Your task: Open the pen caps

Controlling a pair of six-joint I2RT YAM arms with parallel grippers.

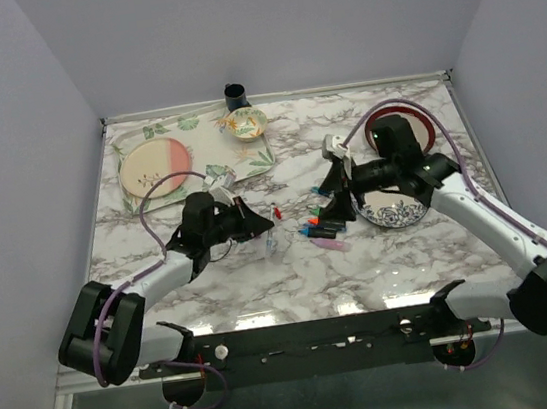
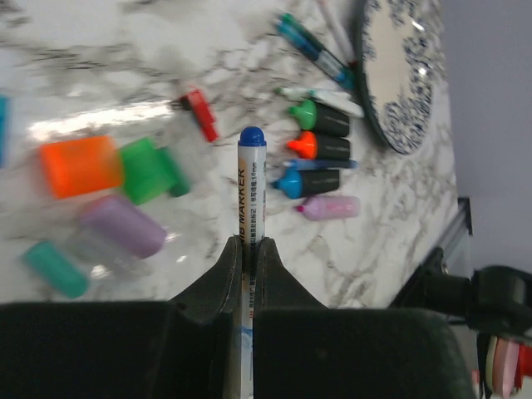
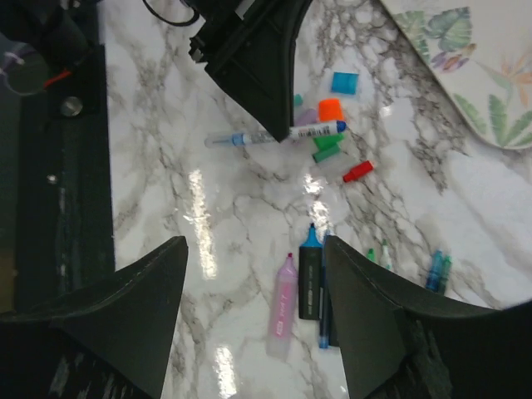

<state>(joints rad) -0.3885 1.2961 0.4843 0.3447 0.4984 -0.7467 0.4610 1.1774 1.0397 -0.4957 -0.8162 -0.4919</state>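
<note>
Left wrist view is showing the left gripper (image 2: 247, 249) clamping shut on a white-barrelled whiteboard marker (image 2: 252, 187), the jaws pinching its barrel. The marker's long axis is running straight out from that gripper and ending in a rounded blue end (image 2: 252, 137); I cannot tell whether this is a cap or a plug. Left of the barrel, an orange plastic cap (image 2: 81, 165), a green plastic cap (image 2: 150, 170), a purple plastic cap (image 2: 125, 226) and a teal plastic cap (image 2: 54, 268) are lying loose on the marbled tabletop (image 2: 399, 216). A small red plastic cap (image 2: 199, 112) is lying just beyond the blue end. Farther right, three short black highlighters (image 2: 320, 148) are lying side by side, tips bared, beside a blue-patterned round plate (image 2: 399, 100).

Right wrist view is showing the right gripper (image 3: 253, 245) spread wide, holding nothing and hovering over those highlighters. The held marker is lying crosswise ahead of it. The free right arm probably needs to be closing in along that axis.
</note>
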